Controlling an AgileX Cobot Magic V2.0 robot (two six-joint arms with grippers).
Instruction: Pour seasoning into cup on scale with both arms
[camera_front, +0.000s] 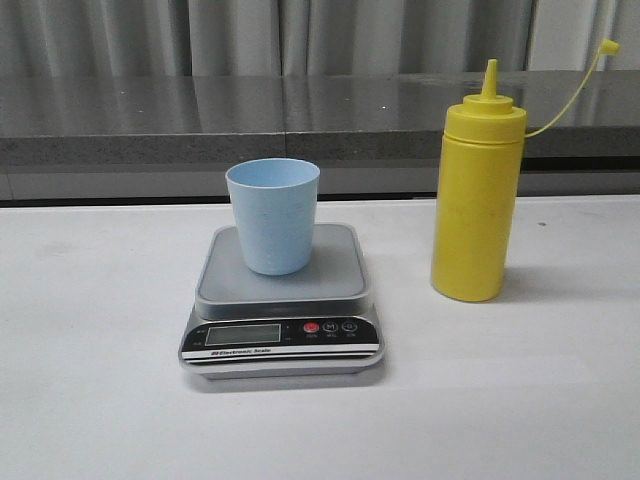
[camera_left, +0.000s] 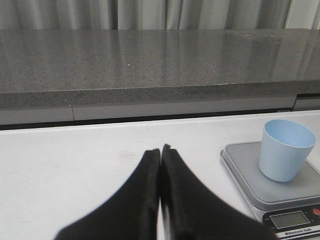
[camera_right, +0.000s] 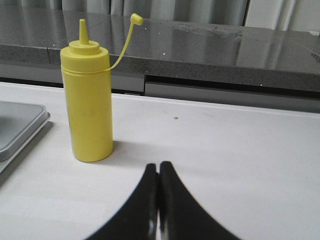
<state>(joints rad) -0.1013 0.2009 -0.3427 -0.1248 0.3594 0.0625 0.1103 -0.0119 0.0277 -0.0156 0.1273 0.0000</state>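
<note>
Colours and finishes observed on the worktop.

The worktop (camera_front: 90, 400) is plain white; the ledge (camera_front: 200, 120) behind is dark grey, speckled and glossy, with grey pleated curtains (camera_front: 150, 35) above. The seasoning bottle (camera_front: 477, 200) is solid opaque yellow, its nozzle, tether and cap matching. The cup (camera_front: 273, 215) is uniform light blue. The scale (camera_front: 283, 300) has a matt grey platform, black front panel, greyish display, one red button and two dark ones. Left hand (camera_left: 160, 150) and right hand (camera_right: 158, 167) are black.

You see the light blue cup (camera_front: 273, 229) upright on the digital kitchen scale (camera_front: 282, 305), with the yellow squeeze bottle (camera_front: 477, 200) standing uncapped just to its right.
</note>
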